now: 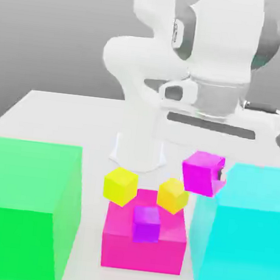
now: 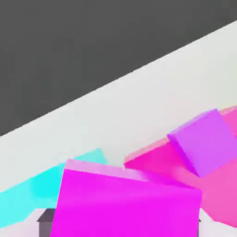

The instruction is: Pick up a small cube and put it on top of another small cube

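Step in hand: we judge this as the carry stage; the small cube (image 1: 202, 171) hangs clear of the bench (image 1: 53, 117), lifted and tilted, under the white arm.
Pincer state: the pincer (image 2: 122, 224) is closed on the small cube, whose magenta face looms right in front of the hand camera with dark finger parts at either lower corner.
Where the cube is: in the exterior view we see it in the air, just beside the upper edge of the cyan block (image 1: 245, 231), above and to that view's right of the yellow cube (image 1: 173, 195).
Next move: we think it calls for levelling the cube over a chosen small cube, the violet cube (image 1: 146, 223) on the big pink block (image 1: 144, 244) or one of the two yellows (image 1: 121, 185), then lowering squarely before letting go.
Risk: a tilted release could let it slide off.
Look of the cube: plain, glossy, bright magenta-pink, sharp-edged, about the size of the yellows.
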